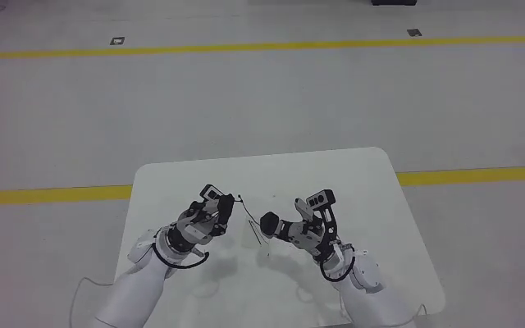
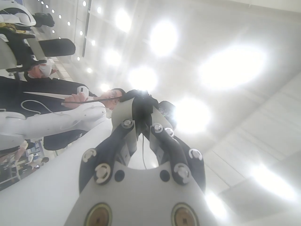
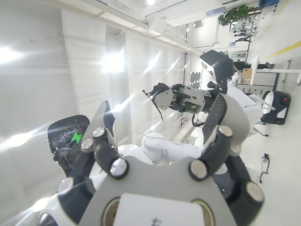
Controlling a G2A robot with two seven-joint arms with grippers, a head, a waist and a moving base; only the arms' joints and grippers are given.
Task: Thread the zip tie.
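I have the left gripper (image 1: 222, 210), jaws clamped on the black zip tie (image 3: 159, 112), raised above the white counter (image 1: 369, 180); the right gripper (image 1: 273, 224) faces it nearby, jaws spread wide and empty.

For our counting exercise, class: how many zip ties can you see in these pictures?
3: a black zip tie pinched in the left gripper, held above the table, and two more lying on it between the arms. Others could be hidden behind the arms.

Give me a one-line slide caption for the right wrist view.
Open right hand faces the left hand, which pinches a black zip tie.
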